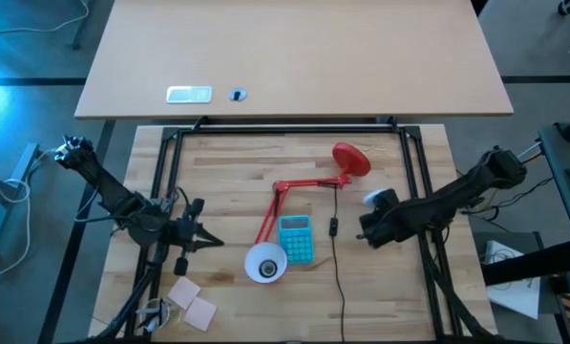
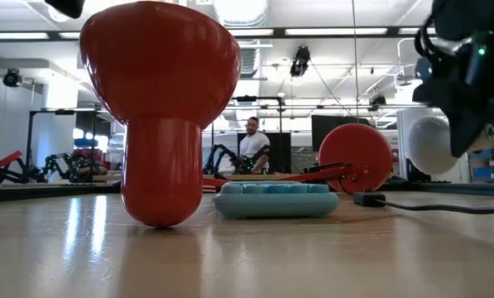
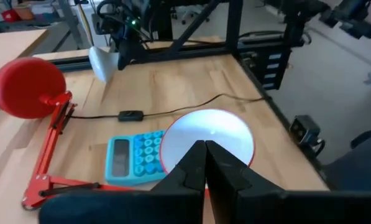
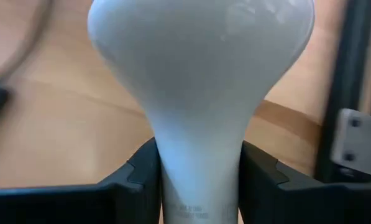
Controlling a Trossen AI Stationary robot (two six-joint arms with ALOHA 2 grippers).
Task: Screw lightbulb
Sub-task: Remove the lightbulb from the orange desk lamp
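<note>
Butcher-block planks (image 1: 227, 162) carry everything here, and the red desk lamp (image 1: 308, 183) lying flat on them serves as the landmark. Nearest the front edge is its shade (image 1: 265, 264), mouth up and white inside; the left gripper (image 1: 211, 242) hangs just beside the shade on the left-arm side, its fingers (image 3: 194, 163) pressed together on nothing. A blue calculator (image 1: 296, 238) lies touching or nearly touching the shade on the other side, and the lamp's black cord (image 1: 335, 258) runs past it toward the front. Farther back, the lamp's round red base (image 1: 351, 159) lies on the planks.

Beside the lamp on the right-arm side, between shade and base in depth, the right gripper (image 1: 373, 212) holds the lightbulb (image 4: 201, 68) clear of the wood. Its fingers (image 4: 138, 180) are clamped on the bulb's narrow neck, only as wide apart as the neck, dome pointing outward past them; the screw base is hidden behind them.

The step in hand looks like carrying the bulb across to the shade. To do it well, the base should be turned to face the socket inside the shade and lined up on its axis before any twisting; the left gripper is well placed to steady the shade. The socket is bare.
</note>
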